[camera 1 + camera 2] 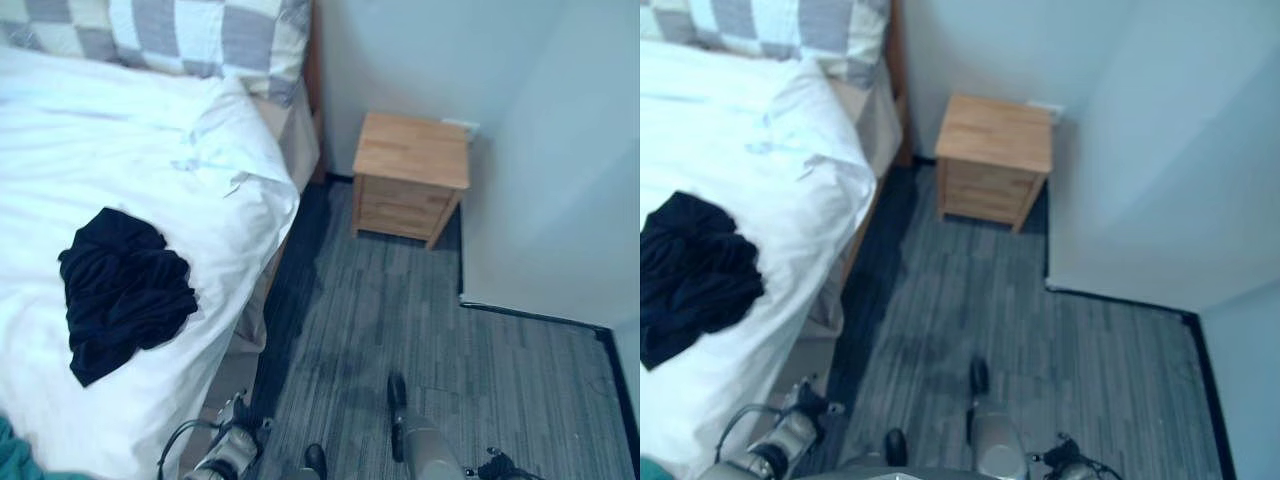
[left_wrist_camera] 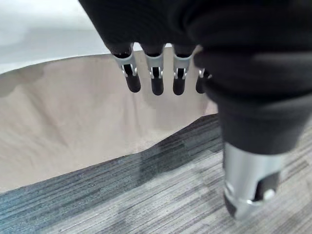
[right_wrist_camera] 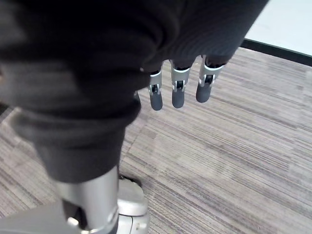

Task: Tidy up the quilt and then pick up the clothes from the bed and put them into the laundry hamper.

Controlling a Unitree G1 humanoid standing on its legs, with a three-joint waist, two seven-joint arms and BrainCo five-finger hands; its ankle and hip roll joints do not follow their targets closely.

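Observation:
A black garment (image 1: pixel 122 290) lies crumpled on the white quilt (image 1: pixel 90 150), near the bed's right-hand edge. The quilt is creased at its corner below the checked pillows (image 1: pixel 190 35). A bit of teal cloth (image 1: pixel 12 452) shows at the bed's near corner. My left hand (image 2: pixel 155 73) hangs beside the bed's beige side (image 2: pixel 73 122) with its fingers straight and nothing in it. My right hand (image 3: pixel 178 90) hangs over the grey carpet (image 3: pixel 234 146), fingers straight and empty too.
A wooden nightstand (image 1: pixel 410 175) stands in the corner by the bed's head, against the pale wall (image 1: pixel 540 150). Grey carpet (image 1: pixel 420 320) runs between the bed and the wall, with a black skirting strip (image 1: pixel 530 315) along the wall's foot.

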